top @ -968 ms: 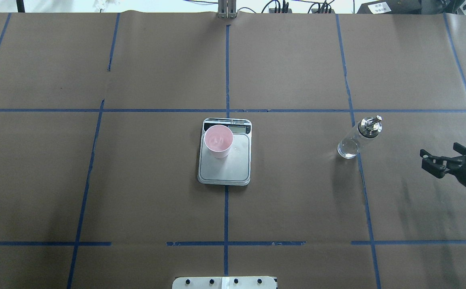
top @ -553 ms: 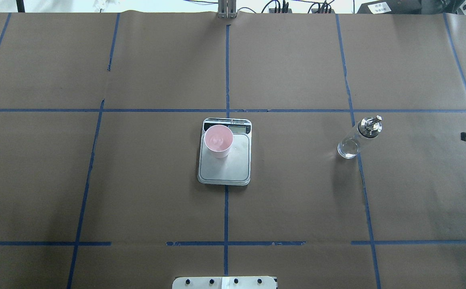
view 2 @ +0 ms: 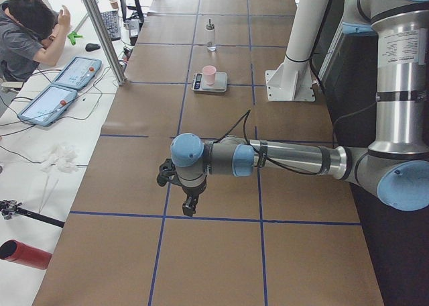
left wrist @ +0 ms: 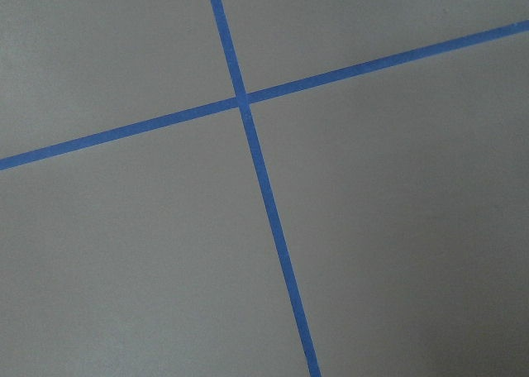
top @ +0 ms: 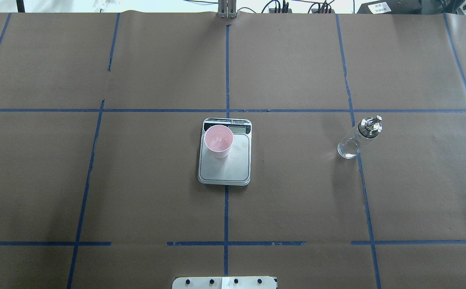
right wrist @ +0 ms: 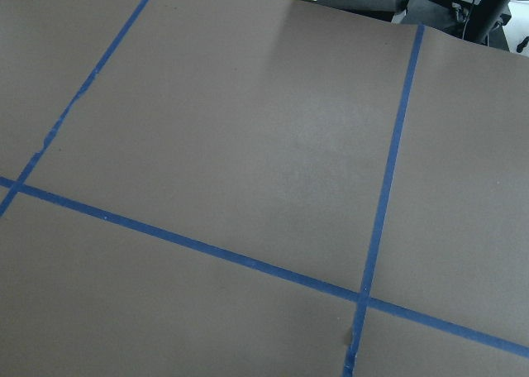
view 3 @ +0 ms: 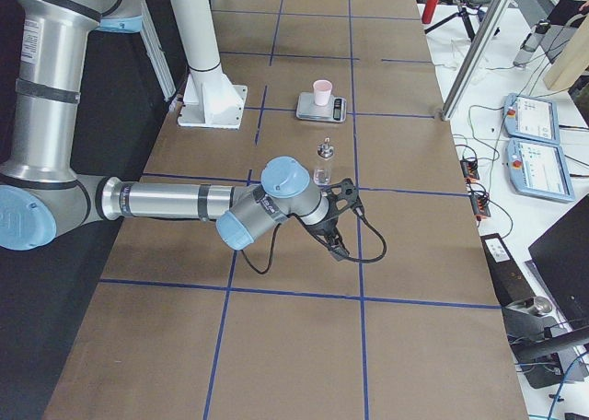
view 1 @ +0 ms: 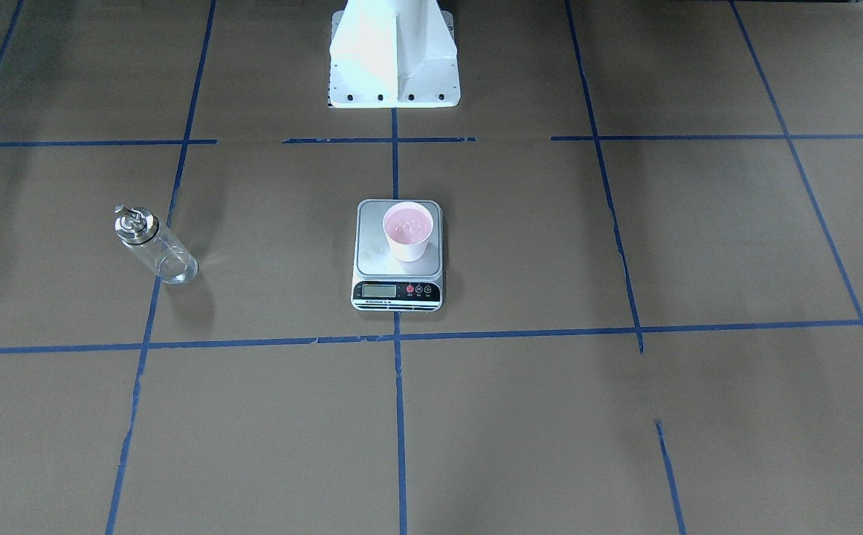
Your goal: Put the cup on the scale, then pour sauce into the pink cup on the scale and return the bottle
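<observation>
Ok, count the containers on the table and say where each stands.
2. The cup stands on the scale; the bottle stands upright on the table, to the robot's right. None appears hidden.

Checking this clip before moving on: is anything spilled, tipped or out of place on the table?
Nothing stands out. The cup stands upright on the scale, the bottle upright on the table apart from it, and no spill shows.

Brown paper [top: 297, 64] covers the table, divided into rectangles by blue tape lines [top: 226, 72]. Cables [top: 281, 6] lie along the top edge of the overhead view. Exterior left view, upper left: a seated person [view 2: 20, 37] in a grey shirt, beside two blue-framed tablets [view 2: 77, 72] and a slanted metal post [view 2: 100, 31]. Lower left: a red cylinder [view 2: 23, 253].
</observation>
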Tool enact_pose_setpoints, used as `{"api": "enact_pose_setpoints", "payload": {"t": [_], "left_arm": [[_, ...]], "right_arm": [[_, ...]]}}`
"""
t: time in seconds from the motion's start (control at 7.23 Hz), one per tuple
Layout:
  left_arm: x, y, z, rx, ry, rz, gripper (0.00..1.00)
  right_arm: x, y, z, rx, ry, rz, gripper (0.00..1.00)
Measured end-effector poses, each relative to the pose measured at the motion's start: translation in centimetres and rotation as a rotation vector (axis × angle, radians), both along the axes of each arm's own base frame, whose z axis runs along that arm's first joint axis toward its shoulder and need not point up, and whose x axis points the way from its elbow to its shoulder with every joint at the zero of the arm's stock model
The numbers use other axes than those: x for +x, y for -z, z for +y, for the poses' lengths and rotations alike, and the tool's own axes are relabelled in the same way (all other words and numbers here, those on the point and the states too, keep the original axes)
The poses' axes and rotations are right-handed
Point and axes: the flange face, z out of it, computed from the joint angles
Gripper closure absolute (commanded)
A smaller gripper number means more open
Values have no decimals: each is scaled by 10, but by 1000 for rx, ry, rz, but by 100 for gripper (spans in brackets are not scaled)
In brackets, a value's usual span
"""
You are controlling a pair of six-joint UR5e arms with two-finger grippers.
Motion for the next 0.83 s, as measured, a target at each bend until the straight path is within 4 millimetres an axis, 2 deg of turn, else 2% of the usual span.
{"api": "enact_pose_setpoints", "payload": {"t": [0.14,0.28,0.55,0.83], "left_arm": [[0,0,0,-1,0,0,0],[0,-1,0,-2,0,0,0],[0,-3,0,-5,0,0,0],[0,-3,0,-6,-1,0,0]], "right_arm": [[10,0,-10,-81,17,-6,0],[17,-11,-12,-210,16,-17,0],[20,-48,0,-389,13,-36,0],[19,-69,15,-449,12,-47,0]]}}
